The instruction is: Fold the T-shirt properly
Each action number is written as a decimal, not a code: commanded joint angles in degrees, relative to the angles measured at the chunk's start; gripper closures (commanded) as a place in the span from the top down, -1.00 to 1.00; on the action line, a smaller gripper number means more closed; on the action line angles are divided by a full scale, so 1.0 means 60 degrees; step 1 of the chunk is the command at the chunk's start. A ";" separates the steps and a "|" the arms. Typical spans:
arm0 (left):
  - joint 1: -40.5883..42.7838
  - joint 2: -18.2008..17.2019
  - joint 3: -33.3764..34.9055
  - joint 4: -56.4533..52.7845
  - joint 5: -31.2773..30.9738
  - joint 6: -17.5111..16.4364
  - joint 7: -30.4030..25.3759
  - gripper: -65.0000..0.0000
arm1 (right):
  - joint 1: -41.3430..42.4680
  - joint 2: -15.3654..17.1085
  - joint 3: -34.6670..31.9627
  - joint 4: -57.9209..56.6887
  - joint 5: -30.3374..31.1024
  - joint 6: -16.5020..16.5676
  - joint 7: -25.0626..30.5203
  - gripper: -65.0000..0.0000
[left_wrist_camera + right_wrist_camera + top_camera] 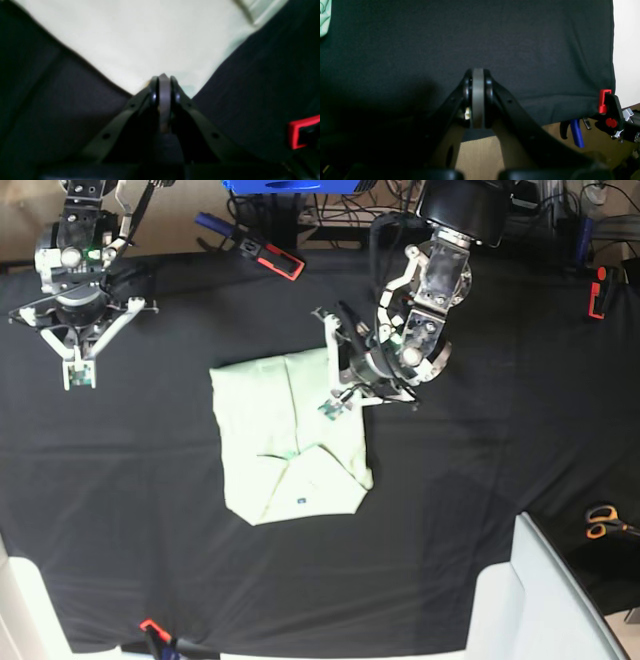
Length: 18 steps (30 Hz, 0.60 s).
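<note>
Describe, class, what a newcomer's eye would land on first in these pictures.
The pale T-shirt, partly folded, stands out mid-table against the black table covering. The left tool, shut, sits at its upper right edge. The right tool rests shut, far off at the table's corner.

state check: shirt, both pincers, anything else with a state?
T-shirt: partly folded, flat on the black table covering, neck label showing.
Left pincer: shut, tip at the shirt's edge; whether it pinches cloth is unclear.
Right pincer: shut, holding nothing, over bare covering.
Scissors: lying at the table's edge.
</note>
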 commanded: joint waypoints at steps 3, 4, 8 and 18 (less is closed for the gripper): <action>-0.0128 0.0032 -0.0013 0.0225 0.0062 0.0016 -0.0008 -1.00 | 0.0048 0.0027 0.0020 0.0209 -0.0061 -0.0045 0.0157 -1.00; -0.0114 -0.0027 -0.0013 0.0240 0.0047 0.0016 -0.0008 -1.00 | 0.0048 0.0027 0.0020 0.0209 -0.0061 -0.0045 0.0157 -1.00; 0.0165 -0.0173 -0.0248 0.1368 -0.0055 0.0016 -0.0022 -1.00 | 0.0062 0.0027 0.0020 0.0224 -0.0061 -0.0045 0.0172 -1.00; 0.2582 -0.0642 -0.2504 0.4650 0.0062 0.0016 -0.0125 -1.00 | -0.0744 0.0085 0.0078 0.0253 -0.0076 0.1772 0.2824 -1.00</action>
